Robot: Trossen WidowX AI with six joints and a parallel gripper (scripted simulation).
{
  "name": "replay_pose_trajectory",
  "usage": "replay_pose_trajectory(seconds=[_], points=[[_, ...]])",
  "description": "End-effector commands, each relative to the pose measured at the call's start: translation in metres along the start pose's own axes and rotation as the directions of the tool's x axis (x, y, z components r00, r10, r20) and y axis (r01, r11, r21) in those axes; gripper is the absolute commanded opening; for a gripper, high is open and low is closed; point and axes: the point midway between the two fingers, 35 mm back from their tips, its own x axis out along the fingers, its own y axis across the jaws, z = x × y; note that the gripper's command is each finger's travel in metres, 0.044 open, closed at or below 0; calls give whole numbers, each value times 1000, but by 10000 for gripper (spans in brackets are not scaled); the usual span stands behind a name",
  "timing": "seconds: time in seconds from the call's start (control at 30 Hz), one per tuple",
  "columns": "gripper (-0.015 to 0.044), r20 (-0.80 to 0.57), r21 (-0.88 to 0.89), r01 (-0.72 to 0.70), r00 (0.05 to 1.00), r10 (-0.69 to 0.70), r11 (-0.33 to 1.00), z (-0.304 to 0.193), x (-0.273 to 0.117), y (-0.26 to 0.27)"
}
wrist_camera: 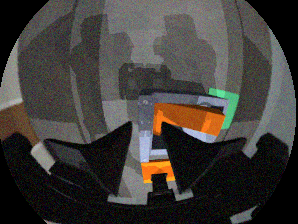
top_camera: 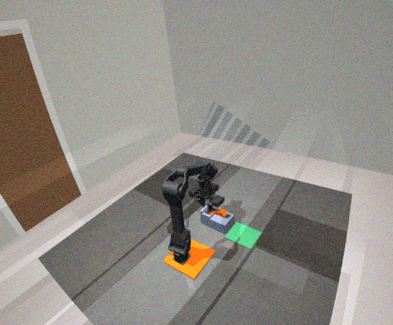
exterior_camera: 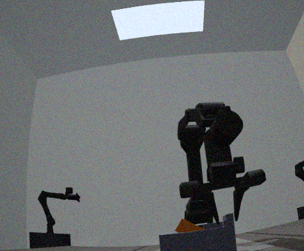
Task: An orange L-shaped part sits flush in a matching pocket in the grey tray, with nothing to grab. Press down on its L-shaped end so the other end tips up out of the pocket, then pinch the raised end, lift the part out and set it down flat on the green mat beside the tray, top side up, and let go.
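Note:
The orange part is tilted in the grey tray. Its end toward the green mat stands up above the tray rim. Its L-shaped end is low in the pocket, at the tray end away from the mat. My gripper is partly open and empty, pointing down at that low end. In the wrist view one fingertip is over the L-shaped end and the other is outside the tray's end wall. Whether the fingertip touches the part is hidden.
The arm's base stands on an orange square plate in front of the tray. The tray's end wall rises between the two fingertips. The green mat lies beside the tray's far end from the gripper. Two other arms stand in the background of the exterior view.

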Motion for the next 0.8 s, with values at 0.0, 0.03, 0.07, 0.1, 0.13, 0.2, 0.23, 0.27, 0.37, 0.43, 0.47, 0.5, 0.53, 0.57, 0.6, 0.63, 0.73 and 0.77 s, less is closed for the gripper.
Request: replay_pose_trajectory(seconds=[0.0,0.03,0.07,0.1,0.13,0.2,0.23,0.27,0.37,0.43,0.47,0.5,0.53,0.57,0.6,0.63,0.73,0.77], points=[[180,-7,-4,5,1000,-5,1000,-2,7,-1],[180,-7,-4,5,1000,-5,1000,-2,9,-1],[180,-7,-4,5,1000,-5,1000,-2,10,-1],[180,-7,-4,5,1000,-5,1000,-2,12,-1],[180,-7,-4,5,1000,-5,1000,-2,14,-1],[180,-7,-4,5,1000,-5,1000,-2,17,-1],[180,-7,-4,5,1000,-5,1000,-2,19,-1],[180,-7,-4,5,1000,-5,1000,-2,20,-1],[180,-7,-4,5,1000,-5,1000,-2,25,-1],[180,-7,-4,5,1000,-5,1000,-2,29,-1],[180,-7,-4,5,1000,-5,1000,-2,30,-1],[180,-7,-4,5,1000,-5,1000,-2,32,-1],[180,-7,-4,5,1000,-5,1000,-2,33,-1],[180,-7,-4,5,1000,-5,1000,-2,35,-1],[180,-7,-4,5,1000,-5,1000,-3,36,-1],[180,-7,-4,5,1000,-5,1000,-3,36,-1],[180,-7,-4,5,1000,-5,1000,-3,36,-1],[180,-7,-4,5,1000,-5,1000,-3,36,-1]])
